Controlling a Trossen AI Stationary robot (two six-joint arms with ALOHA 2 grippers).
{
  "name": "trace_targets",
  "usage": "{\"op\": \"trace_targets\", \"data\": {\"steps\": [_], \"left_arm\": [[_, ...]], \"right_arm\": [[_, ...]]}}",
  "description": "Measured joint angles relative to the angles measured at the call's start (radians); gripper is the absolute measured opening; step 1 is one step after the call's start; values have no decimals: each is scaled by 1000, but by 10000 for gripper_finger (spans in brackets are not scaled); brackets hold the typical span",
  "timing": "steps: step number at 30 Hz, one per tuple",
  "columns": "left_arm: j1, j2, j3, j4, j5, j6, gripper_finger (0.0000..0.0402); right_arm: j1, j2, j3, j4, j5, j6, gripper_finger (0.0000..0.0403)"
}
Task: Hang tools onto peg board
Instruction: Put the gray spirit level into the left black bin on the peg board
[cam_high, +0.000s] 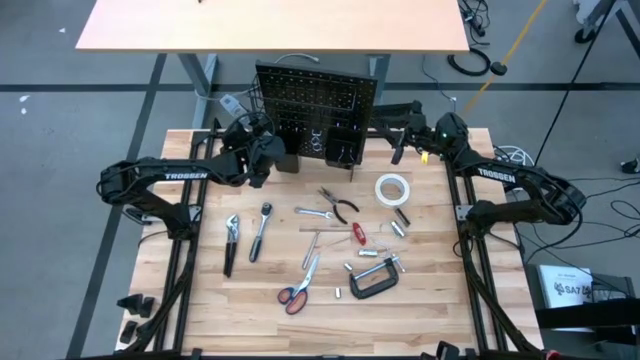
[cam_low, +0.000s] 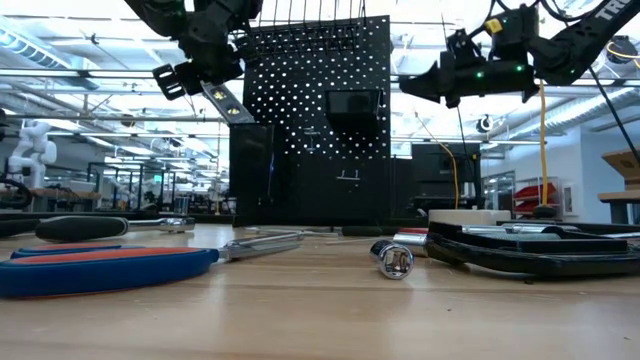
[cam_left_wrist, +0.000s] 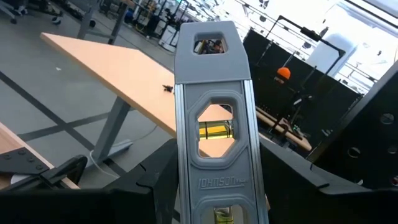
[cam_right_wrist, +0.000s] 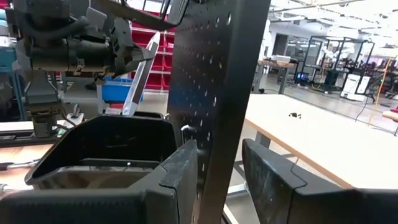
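The peg board (cam_high: 315, 108) stands upright on the table's far edge, with black bins (cam_right_wrist: 106, 149) along its lower front. My left gripper (cam_low: 200, 68) is up at the board's left side, shut on a grey level (cam_left_wrist: 214, 124) with a yellow vial. My right gripper (cam_right_wrist: 217, 186) is at the board's right edge, part open around it. The other tools lie flat on the table: ratchet (cam_high: 262, 230), pliers (cam_high: 340, 206), red screwdriver (cam_high: 357, 233), scissors (cam_high: 298, 288), C-clamp (cam_high: 374, 281), tape roll (cam_high: 393, 188). My left gripper pinches the level's two narrow long edges (cam_left_wrist: 185, 186) between its two fingers, at the end nearest the wrist. The level runs on along the fingers, with the hang hole at its free end (cam_left_wrist: 208, 45). It is lifted clear, and in the low view its free end slants down (cam_low: 228, 103) beside the board. My right gripper straddles the peg board's right edge (cam_right_wrist: 214, 155), one finger (cam_right_wrist: 177, 180) on the front face and the other (cam_right_wrist: 273, 180) behind. The fingers come level from the table's right side. The board stays upright on the table.
Black-handled pliers (cam_high: 231, 243), a small wrench (cam_high: 313, 212) and loose sockets (cam_low: 392, 260) also lie on the table. A second tan table (cam_high: 270, 25) stands behind the board. Bare wood shows along the near edge.
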Motion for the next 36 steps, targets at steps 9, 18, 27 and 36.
{"op": "trace_targets", "data": {"steps": [9, 18, 27, 36], "left_arm": [[1, 0, 0, 2, 11, 22, 194], [-6, -3, 4, 9, 9, 290, 194], [-25, -3, 4, 0, 27, 341, 194], [-22, -1, -3, -13, 137, 375, 194]], "right_arm": [[0, 0, 0, -11, 0, 0, 120], [0, 0, 0, -9, 1, 0, 120], [0, 0, 0, 0, 1, -1, 120], [0, 0, 0, -3, 1, 0, 120]]}}
